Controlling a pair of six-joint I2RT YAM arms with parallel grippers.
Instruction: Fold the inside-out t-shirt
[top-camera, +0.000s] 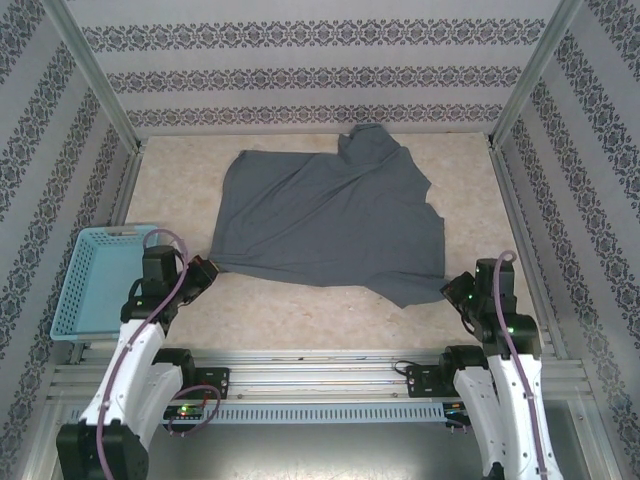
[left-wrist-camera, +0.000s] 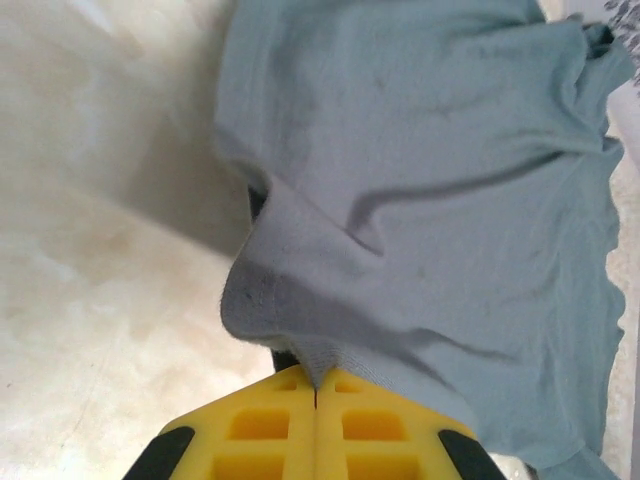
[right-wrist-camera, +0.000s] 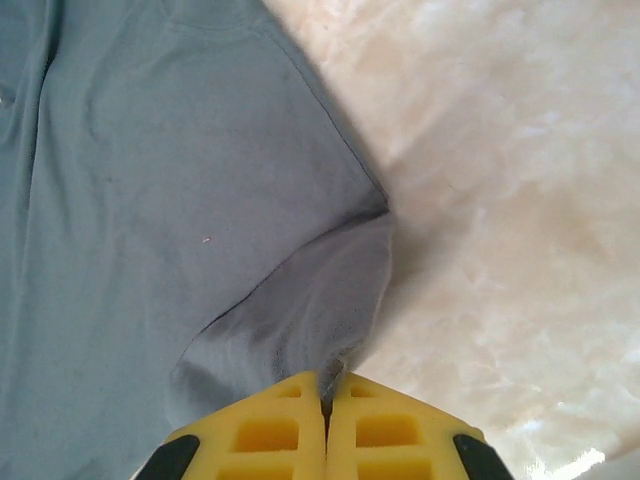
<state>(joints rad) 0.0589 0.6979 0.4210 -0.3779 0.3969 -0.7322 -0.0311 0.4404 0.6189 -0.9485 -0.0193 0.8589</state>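
Grey t-shirt: soft matt cloth, fine knit, lightly creased; pinched edges look a bit fuzzy in wrist views. Beige table: smooth marbled top w/ faint sheen. Light-blue basket: plastic mesh, slightly glossy. On left gripper & right gripper: matt yellow moulded pads, plastic-looking, w/ black edges. Silver frame rails: bare metal, ribbed, dull shine. Patterned walls: matt, flat

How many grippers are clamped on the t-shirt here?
2. The left gripper pinches the t-shirt at its near-left corner; the right gripper pinches its near-right corner.
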